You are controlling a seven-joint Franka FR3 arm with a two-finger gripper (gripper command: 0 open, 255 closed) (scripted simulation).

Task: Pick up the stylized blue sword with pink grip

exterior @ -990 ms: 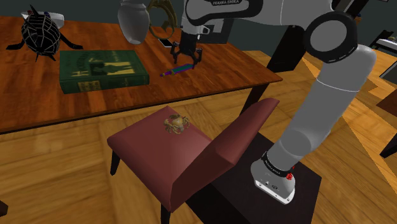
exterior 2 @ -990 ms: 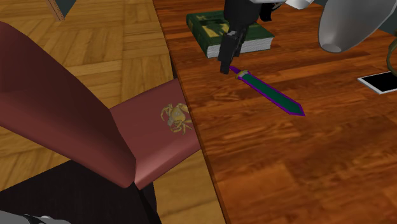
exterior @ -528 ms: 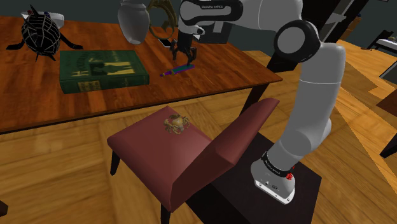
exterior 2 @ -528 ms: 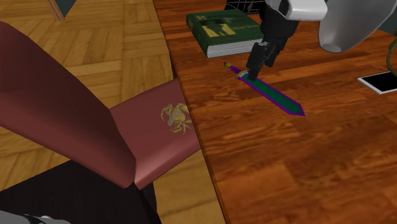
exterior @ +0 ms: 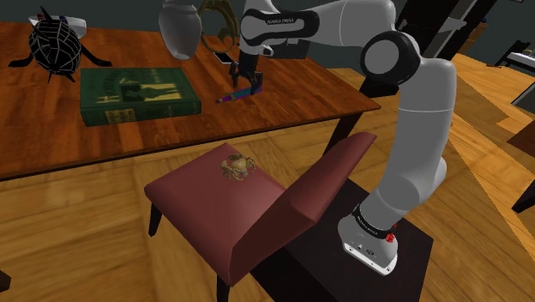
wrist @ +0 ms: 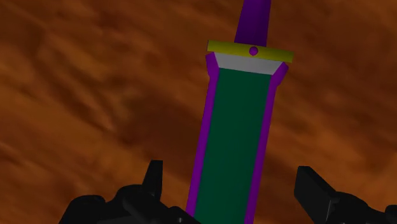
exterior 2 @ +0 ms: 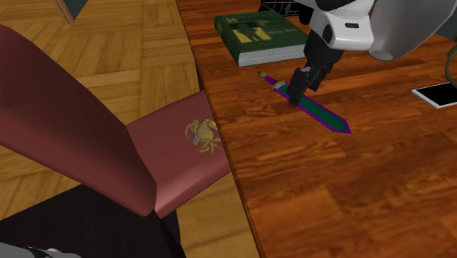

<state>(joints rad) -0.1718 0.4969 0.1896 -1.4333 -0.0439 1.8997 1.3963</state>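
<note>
Flat green sword point(wrist: 236, 133) (purple-edged, yellow crossguard) lies on grainy wood table point(wrist: 95, 95).

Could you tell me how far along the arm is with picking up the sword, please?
Done: the gripper sits low over the sword, on the blade side of its yellow guard. In hand: the open fingers straddle the green, purple-edged blade without touching it. Left: closing on it and lifting, since the sword lies flat on the table.
</note>
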